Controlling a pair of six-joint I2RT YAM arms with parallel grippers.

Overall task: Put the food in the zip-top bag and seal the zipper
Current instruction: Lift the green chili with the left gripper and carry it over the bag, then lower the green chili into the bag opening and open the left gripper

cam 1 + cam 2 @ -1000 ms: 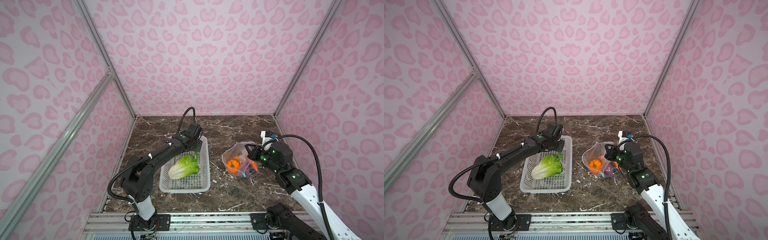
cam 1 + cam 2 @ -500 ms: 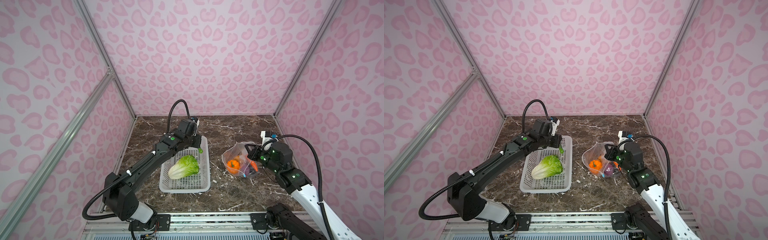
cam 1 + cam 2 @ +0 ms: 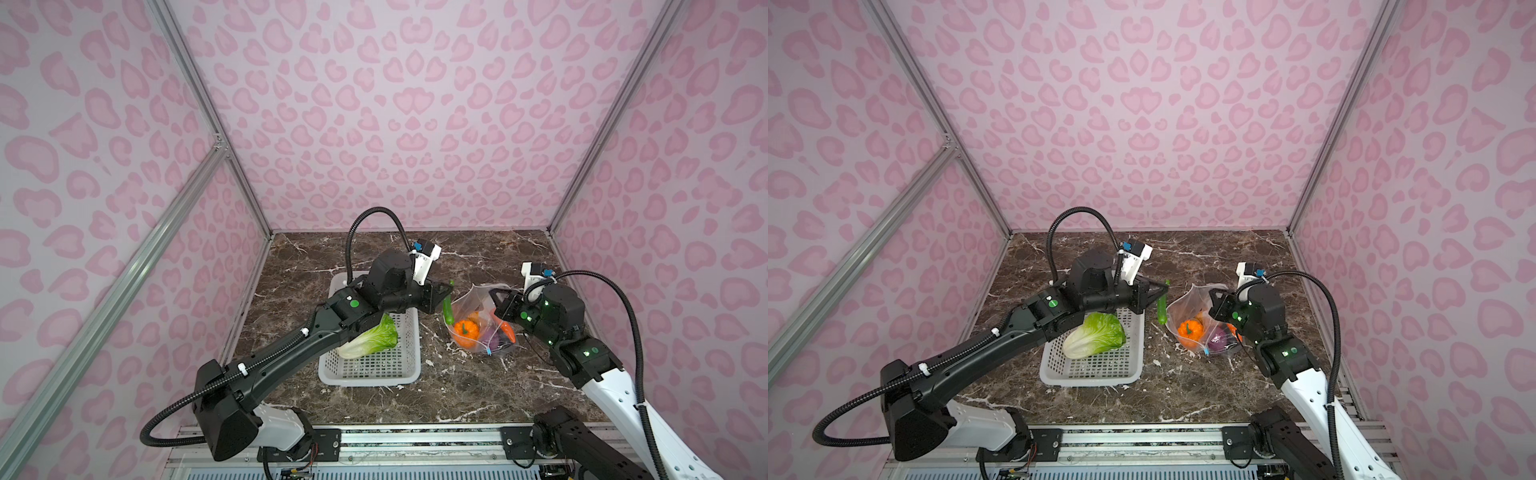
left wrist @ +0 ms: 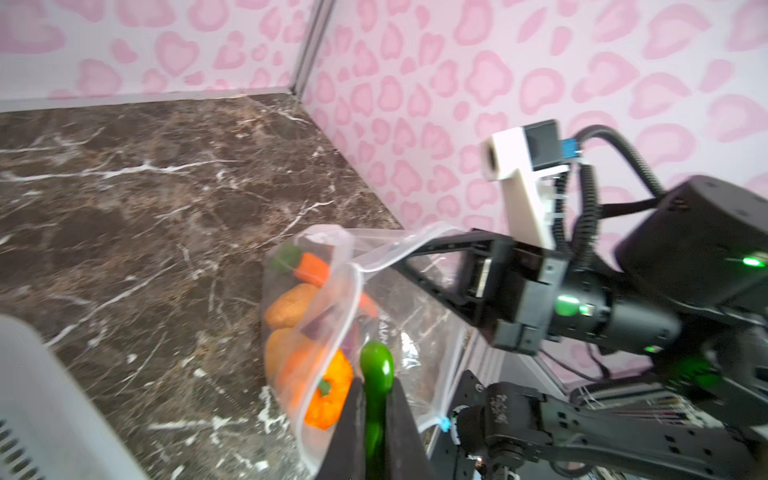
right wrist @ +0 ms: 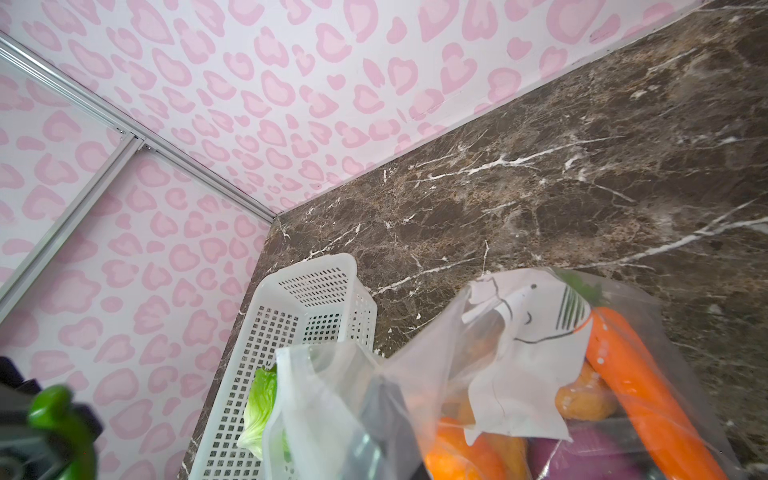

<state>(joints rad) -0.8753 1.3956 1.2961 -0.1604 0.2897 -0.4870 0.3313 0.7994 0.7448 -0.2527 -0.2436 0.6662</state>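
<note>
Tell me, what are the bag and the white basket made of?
The zip-top bag looks like thin clear plastic: shiny, crinkly and see-through. The basket looks like hard white plastic, probably moulded, with rows of little holes.

We see three walls closing in the space, all papered in pale pink with darker pink, heart-like blotches: a far wall (image 3: 395, 104), a left wall (image 3: 83, 166) and a right wall (image 3: 685, 187). A silver metal post (image 3: 194, 83) runs up the far left corner and another post (image 3: 618, 112) up the far right corner; a metal bar (image 3: 124, 274) slants across the left wall. The floor (image 3: 478, 257) is a dark brown marble slab with white veins. Along its near edge lies a ribbed metal rail (image 3: 415, 440). The light is even and soft.
</note>
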